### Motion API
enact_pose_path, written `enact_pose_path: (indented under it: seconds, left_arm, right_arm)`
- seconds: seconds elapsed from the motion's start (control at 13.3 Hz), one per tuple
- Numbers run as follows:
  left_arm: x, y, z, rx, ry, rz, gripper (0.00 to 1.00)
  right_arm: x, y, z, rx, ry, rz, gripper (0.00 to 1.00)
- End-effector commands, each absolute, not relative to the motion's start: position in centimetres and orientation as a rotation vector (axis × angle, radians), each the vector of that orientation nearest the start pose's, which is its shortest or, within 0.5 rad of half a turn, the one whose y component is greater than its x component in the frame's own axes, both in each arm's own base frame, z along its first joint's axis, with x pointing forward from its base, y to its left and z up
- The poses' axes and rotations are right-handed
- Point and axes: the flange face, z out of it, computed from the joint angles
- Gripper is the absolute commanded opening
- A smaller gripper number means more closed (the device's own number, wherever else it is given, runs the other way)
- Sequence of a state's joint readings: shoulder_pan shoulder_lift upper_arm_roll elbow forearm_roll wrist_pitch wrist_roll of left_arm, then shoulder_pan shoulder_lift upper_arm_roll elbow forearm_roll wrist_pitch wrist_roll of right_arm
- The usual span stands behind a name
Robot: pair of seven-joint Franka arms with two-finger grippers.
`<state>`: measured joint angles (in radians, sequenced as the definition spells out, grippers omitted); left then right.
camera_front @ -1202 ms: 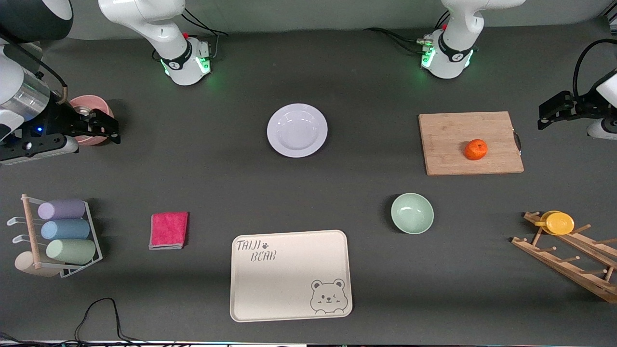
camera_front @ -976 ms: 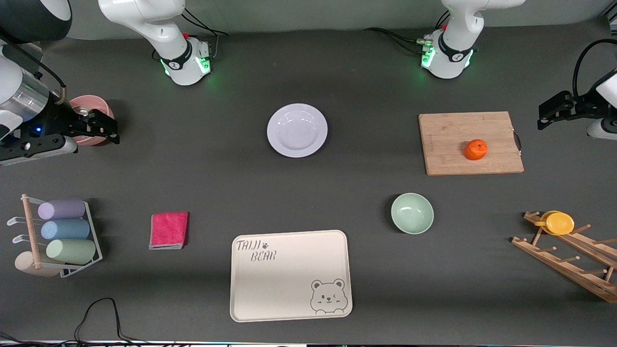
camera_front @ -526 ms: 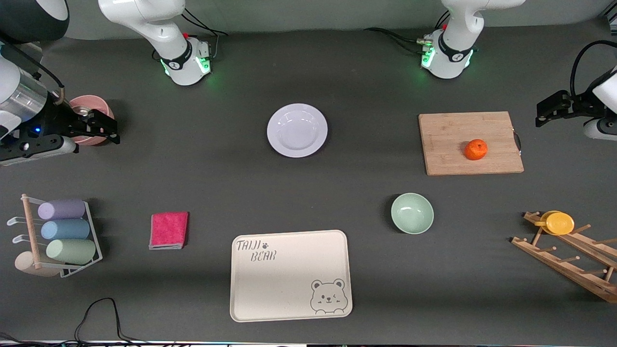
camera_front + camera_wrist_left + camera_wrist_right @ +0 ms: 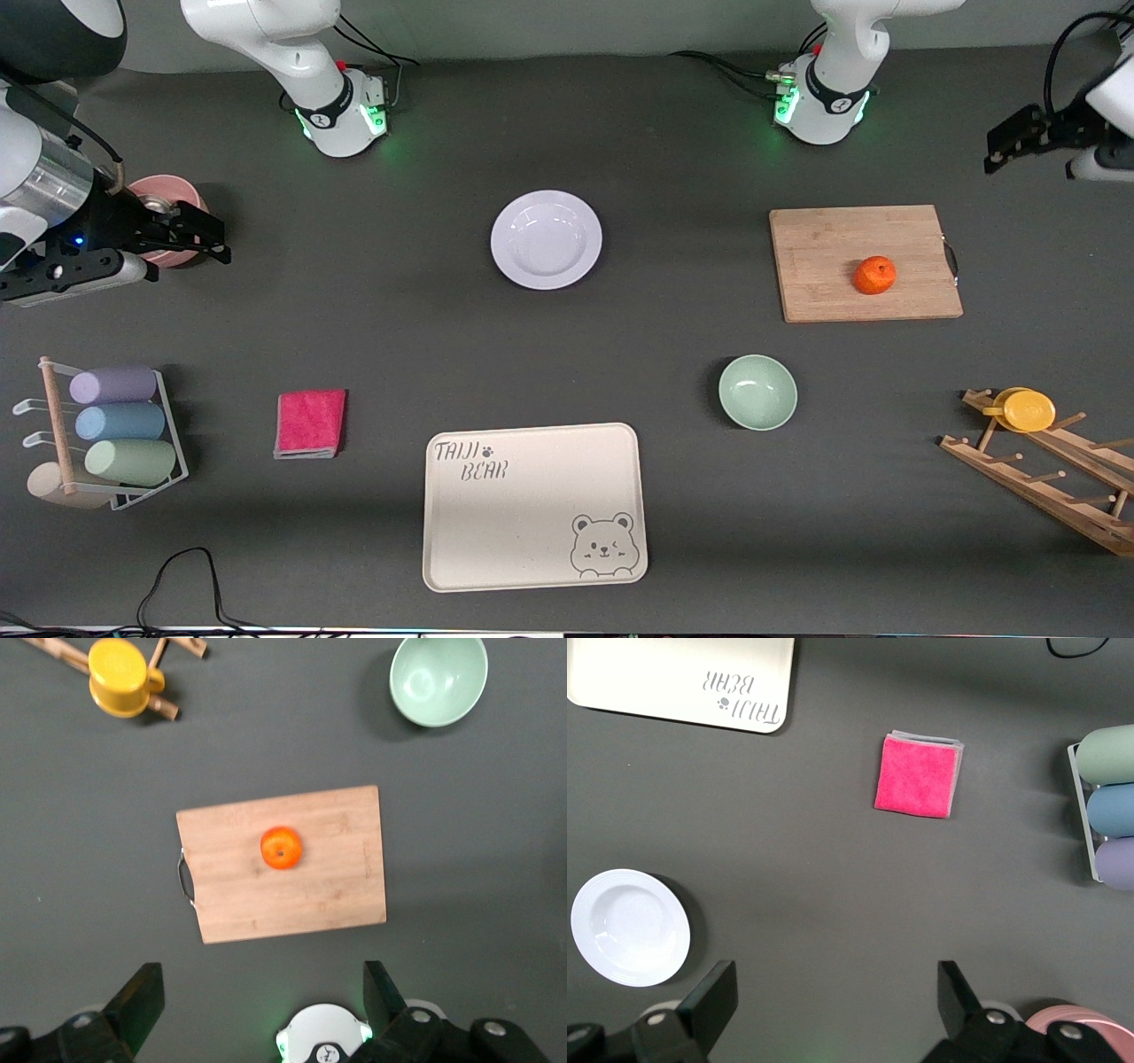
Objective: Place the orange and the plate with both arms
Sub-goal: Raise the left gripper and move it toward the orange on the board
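Note:
The orange (image 4: 874, 275) sits on a wooden cutting board (image 4: 864, 263) toward the left arm's end; it also shows in the left wrist view (image 4: 281, 848). The lavender-white plate (image 4: 546, 239) lies on the table's middle, between the two arm bases; it also shows in the right wrist view (image 4: 629, 927). My left gripper (image 4: 999, 149) is open and empty, up in the air over the table's left-arm end, apart from the board. My right gripper (image 4: 219, 245) is open and empty over the right-arm end, beside a pink bowl (image 4: 159, 199).
A mint-green bowl (image 4: 757, 392) and the cream bear-print tray (image 4: 533, 505) lie nearer the front camera. A pink cloth (image 4: 310, 423) and a rack of pastel cups (image 4: 115, 425) are toward the right arm's end. A wooden rack with a yellow cup (image 4: 1028, 410) is toward the left arm's end.
My left gripper has moved toward the robots' edge of the table, away from the cutting board. My right gripper has shifted slightly toward the table's middle. Orange and plate have not moved.

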<state>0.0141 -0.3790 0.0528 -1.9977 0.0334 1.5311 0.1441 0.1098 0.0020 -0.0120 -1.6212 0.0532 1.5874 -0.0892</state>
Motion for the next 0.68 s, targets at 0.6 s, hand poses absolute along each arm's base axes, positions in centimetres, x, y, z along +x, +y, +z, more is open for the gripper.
enact_pose_path:
  seconds: [0.6]
  left_arm:
    - [40.4, 3.9, 48.5, -3.122, 0.12, 0.068, 1.0]
  right_arm:
    - [55.6, 6.3, 59.2, -3.056, -0.313, 0.077, 1.0]
